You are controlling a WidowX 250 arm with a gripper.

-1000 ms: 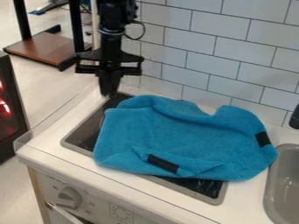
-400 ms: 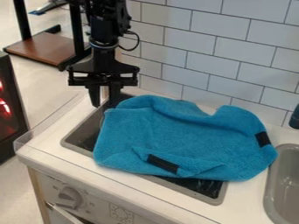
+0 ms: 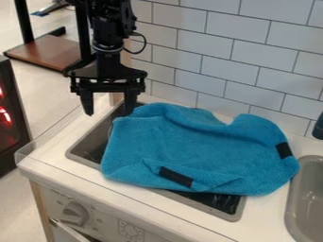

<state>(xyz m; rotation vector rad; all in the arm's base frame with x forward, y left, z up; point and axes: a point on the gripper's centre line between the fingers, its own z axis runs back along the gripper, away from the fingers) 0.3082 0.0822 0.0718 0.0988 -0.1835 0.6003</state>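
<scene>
The claw [image 3: 108, 113], spread wide and empty at the upper left of the frame, has no grip on the blue cloth [image 3: 195, 146], which lies creased over the stove [image 3: 224, 203] at centre, so handling it seems barely begun, its folds unsmoothed.

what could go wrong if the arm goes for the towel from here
The end effector hangs open at the blue towel's upper left corner, so it might pinch only an edge and slip. The towel also drapes over the stove's rim, so dragging it could snag there.
</scene>
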